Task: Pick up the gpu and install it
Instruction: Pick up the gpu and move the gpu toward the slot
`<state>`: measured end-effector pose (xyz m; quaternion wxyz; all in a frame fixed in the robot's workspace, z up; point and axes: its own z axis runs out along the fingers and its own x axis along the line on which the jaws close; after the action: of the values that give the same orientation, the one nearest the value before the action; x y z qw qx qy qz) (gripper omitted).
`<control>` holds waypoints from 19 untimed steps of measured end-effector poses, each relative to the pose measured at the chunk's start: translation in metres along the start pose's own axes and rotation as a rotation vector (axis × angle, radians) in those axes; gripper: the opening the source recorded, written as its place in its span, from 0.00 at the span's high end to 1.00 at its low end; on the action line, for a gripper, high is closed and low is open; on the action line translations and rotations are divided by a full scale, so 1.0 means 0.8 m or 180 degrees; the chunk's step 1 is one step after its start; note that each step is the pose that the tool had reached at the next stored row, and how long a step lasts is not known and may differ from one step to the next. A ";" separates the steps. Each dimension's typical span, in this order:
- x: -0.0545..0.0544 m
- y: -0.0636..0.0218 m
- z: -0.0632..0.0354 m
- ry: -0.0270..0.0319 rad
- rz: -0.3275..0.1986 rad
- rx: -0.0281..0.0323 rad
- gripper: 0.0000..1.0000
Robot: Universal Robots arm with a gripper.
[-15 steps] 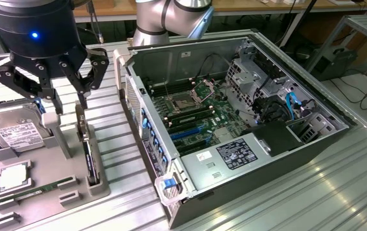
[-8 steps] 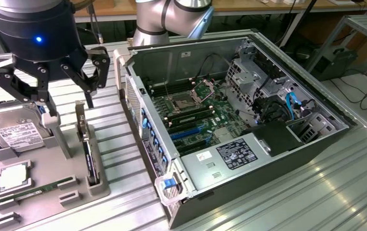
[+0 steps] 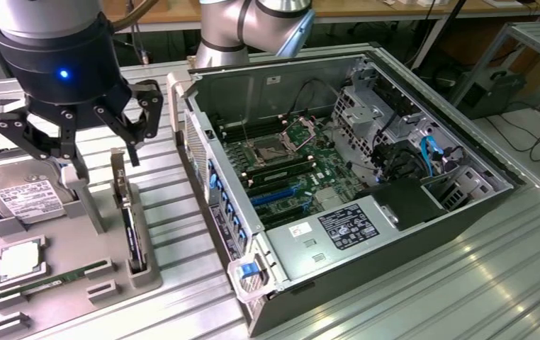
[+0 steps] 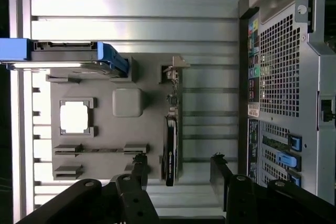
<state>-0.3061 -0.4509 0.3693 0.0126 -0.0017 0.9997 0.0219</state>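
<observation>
- The hand (image 3: 100, 152) hangs over the grey parts tray (image 3: 81, 248), at the exterior view's left. Its dark fingers (image 3: 142, 120) are spread wide and it has hold of nothing.
- The gpu (image 3: 130, 227) stands on its long edge in a slot of that tray, on the side nearest the computer case (image 3: 459, 205). Its silver bracket sticks up at the far end.
- Seen from the wrist, the hand (image 4: 178, 163) is above the gpu (image 4: 170, 145). The card's line runs between the two fingertips (image 4: 140, 162), and they are clear of it.
- A hard drive (image 3: 24, 195) with a white label leans in the tray's far corner. Nearer the front, a square silver processor (image 3: 21, 258) sits in its pocket, and a narrow green memory stick (image 3: 57, 278) lies beside it.
- The case lies on its side with the panel off. The motherboard (image 3: 280, 170) is in plain sight, and a silver power supply (image 3: 346, 227) with a dark label sits at the near end.
- Tray and case both rest on the ribbed metal table (image 3: 185, 312), just beside each other.
</observation>
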 end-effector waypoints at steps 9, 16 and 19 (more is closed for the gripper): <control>0.000 -0.001 0.015 -0.0003 -0.0002 0.0000 0.40; 0.001 -0.001 0.021 -0.0004 -0.0003 0.0000 0.40; 0.001 -0.002 0.026 -0.0004 -0.0004 0.0000 0.40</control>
<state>-0.3062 -0.4512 0.3486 0.0132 -0.0024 0.9997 0.0219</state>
